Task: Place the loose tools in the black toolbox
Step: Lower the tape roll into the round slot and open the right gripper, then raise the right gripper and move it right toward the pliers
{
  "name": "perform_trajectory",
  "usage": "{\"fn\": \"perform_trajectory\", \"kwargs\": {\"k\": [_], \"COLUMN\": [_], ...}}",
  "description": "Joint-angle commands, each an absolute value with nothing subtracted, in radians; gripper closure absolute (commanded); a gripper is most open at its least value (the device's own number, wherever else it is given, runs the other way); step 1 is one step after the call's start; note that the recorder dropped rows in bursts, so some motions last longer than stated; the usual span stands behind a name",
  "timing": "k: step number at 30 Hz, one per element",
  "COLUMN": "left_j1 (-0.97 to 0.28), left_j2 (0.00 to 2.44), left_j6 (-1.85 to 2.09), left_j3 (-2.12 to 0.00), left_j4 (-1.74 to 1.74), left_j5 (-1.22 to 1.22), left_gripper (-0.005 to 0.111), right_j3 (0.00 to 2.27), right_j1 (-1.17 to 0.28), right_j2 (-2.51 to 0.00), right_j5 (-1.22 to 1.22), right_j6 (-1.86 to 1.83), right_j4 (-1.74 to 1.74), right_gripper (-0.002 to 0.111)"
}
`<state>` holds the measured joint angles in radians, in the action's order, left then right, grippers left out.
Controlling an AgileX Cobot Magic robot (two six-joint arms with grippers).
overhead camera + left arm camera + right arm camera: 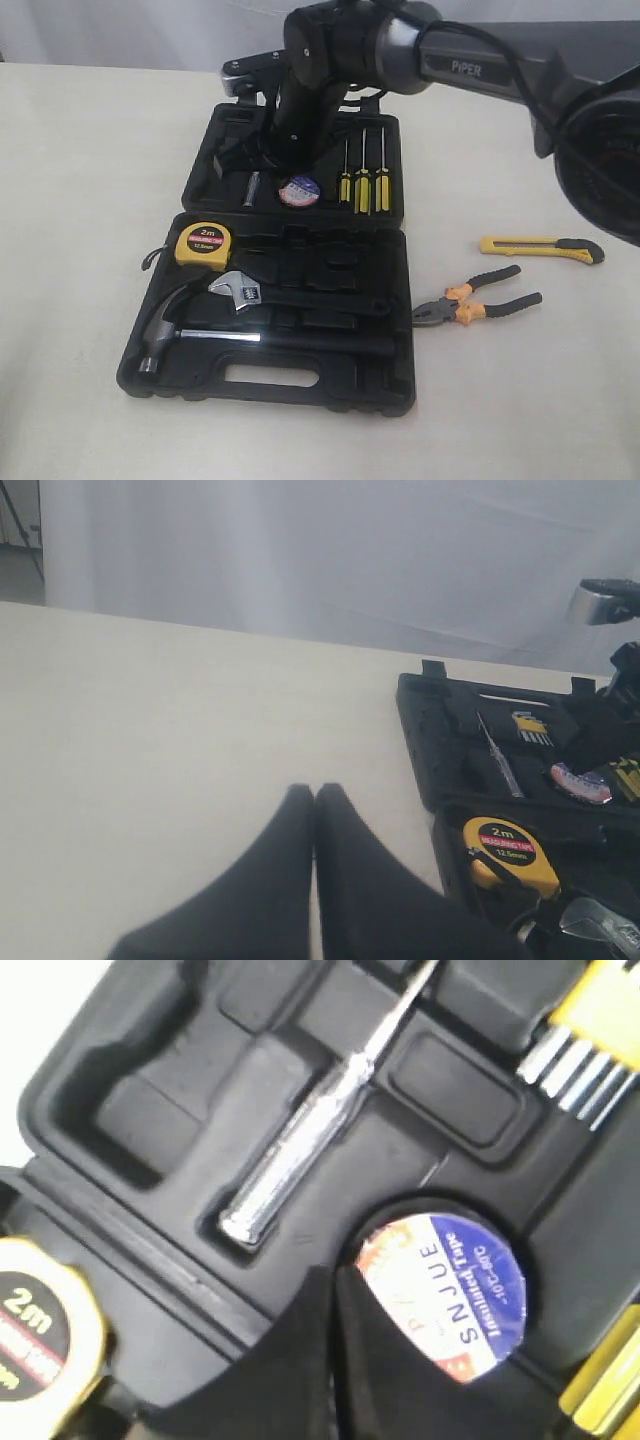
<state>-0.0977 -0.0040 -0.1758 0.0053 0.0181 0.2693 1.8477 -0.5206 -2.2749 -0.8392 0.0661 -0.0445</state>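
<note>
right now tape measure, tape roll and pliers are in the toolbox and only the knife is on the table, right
No: the exterior view shows the pliers also on the table, near the knife. The rest holds.

Cream table (80, 200) — black toolbox (330, 400), utility knife (540, 247), pliers (470, 303) on it.
</note>
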Motion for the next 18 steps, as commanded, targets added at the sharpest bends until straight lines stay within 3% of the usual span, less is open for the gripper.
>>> {"fn": "perform_trajectory", "kwargs": {"k": [1,8,18], "left_j1": [-0.103,-0.103,-0.103], "left_j2": [0.0,0.0,0.0], "left_j6": [-0.175,-0.175,-0.175], "left_j3": [0.0,0.0,0.0], "left_j4": [0.015,0.015,0.015], "left_j5": [0.27,0.27,0.27], "left_gripper": [0.107,0.107,0.107], "right_j3": [1.849,1.849,1.849], "right_j1": [-0.518,-0.518,-0.518], "right_j2": [-2.286,-2.357,-2.269], "right_j5": [-0.827,-0.801,-0.79], "right_j6": [0.053,0.053,0.051], "right_j4": [-0.044,-0.044,-0.023], "right_gripper": [0.109,0.109,0.109]}}
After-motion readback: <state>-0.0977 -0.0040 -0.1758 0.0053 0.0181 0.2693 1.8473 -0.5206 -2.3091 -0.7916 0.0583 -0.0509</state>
